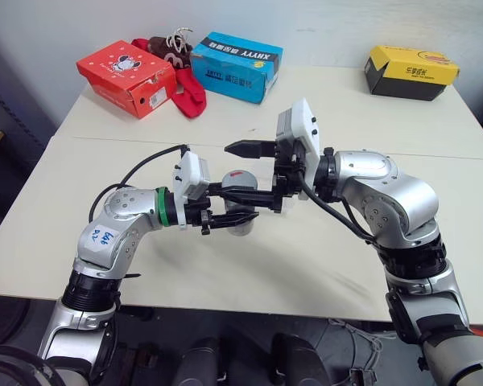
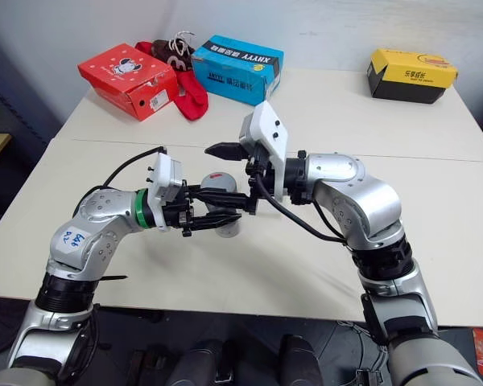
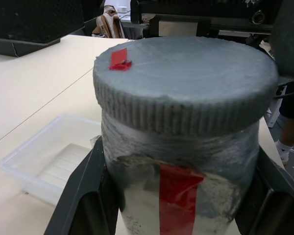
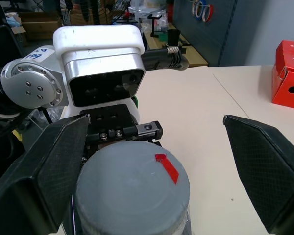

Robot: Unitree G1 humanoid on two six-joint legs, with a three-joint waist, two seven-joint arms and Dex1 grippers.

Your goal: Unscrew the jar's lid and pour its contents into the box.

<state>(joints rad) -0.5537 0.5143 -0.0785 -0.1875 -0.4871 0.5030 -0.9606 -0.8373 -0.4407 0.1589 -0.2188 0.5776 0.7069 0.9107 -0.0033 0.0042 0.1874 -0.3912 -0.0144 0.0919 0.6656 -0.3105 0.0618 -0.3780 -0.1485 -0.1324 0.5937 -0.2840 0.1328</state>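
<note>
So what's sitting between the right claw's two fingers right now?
The lid, still on the jar held by the left claw. In the right wrist view the right claw's fingers stand wide on either side, not touching it.

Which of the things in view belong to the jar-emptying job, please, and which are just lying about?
Belonging to the job:
- the jar, clamped in the left gripper
- the lid, screwed on
- the box, on the table
- the right gripper, open around the lid

Lying about:
- red shoe box
- blue shoe box
- yellow shoe box
- red cloth
</note>
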